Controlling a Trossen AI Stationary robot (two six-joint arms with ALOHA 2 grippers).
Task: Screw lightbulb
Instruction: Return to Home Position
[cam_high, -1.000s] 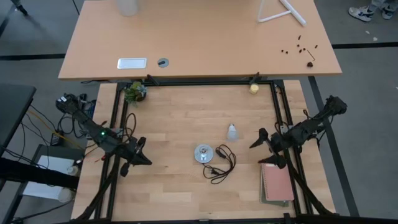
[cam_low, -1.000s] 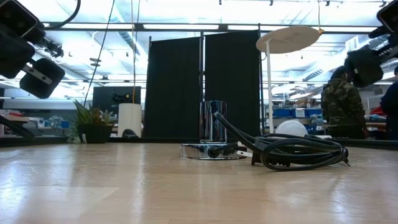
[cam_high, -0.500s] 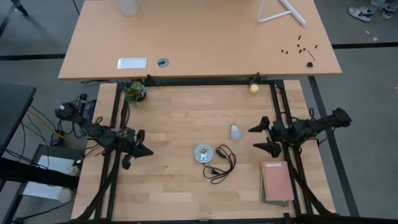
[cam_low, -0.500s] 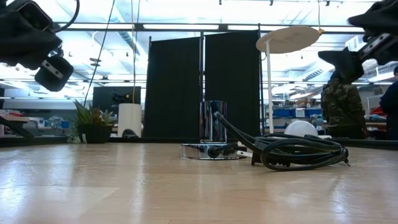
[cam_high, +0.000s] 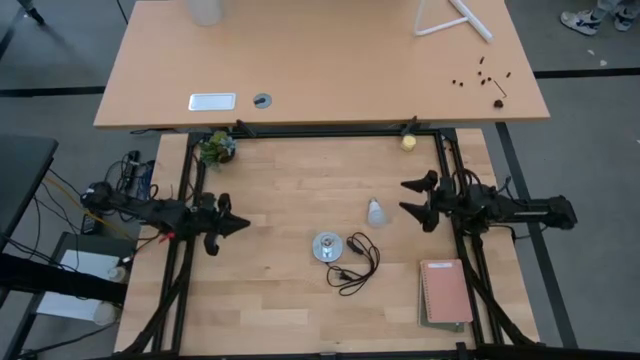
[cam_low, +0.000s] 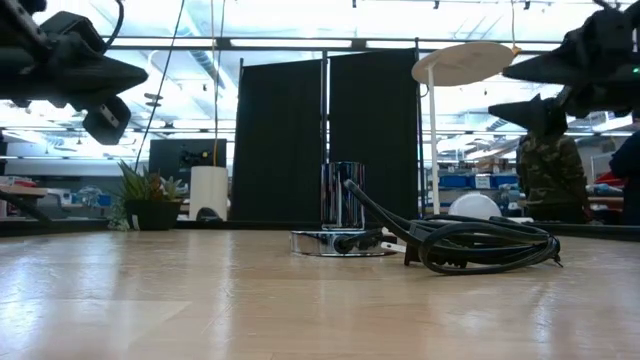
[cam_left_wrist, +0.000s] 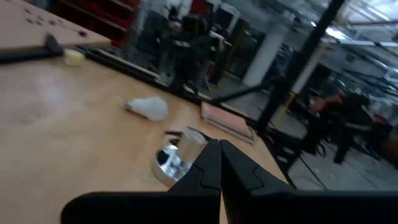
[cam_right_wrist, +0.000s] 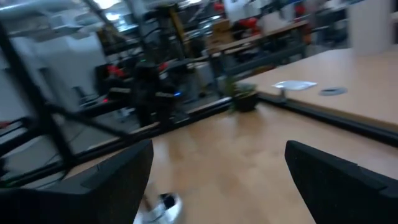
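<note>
Tabletop (cam_high: 280, 300) of pale wood, both arms held above it, stretched in from the side rails. Left gripper (cam_high: 243, 224) hangs well out from the socket disc (cam_high: 326, 247) on the disc's left, fingers pressed together, holding nothing. Right gripper (cam_high: 404, 197) hangs off the disc's right and far side, jaws spread wide, empty. Disc sits near mid-table, with the black cord (cam_high: 356, 266) coiled just beside it on the right.

Lightbulb (cam_high: 375, 211) lies on its side on the wood, free of the disc, near it on the far right and not touching. Bulb sits between the disc and the right gripper, clearly nearer the right one. The left would have to cross over the disc to reach it.

Long axis looks to run roughly away from the disc toward the table's far edge, crosswise to the right gripper's line of reach. The end toward the far edge carries the screw base. My read: any pick falls to the right arm, coming down and inward.
</note>
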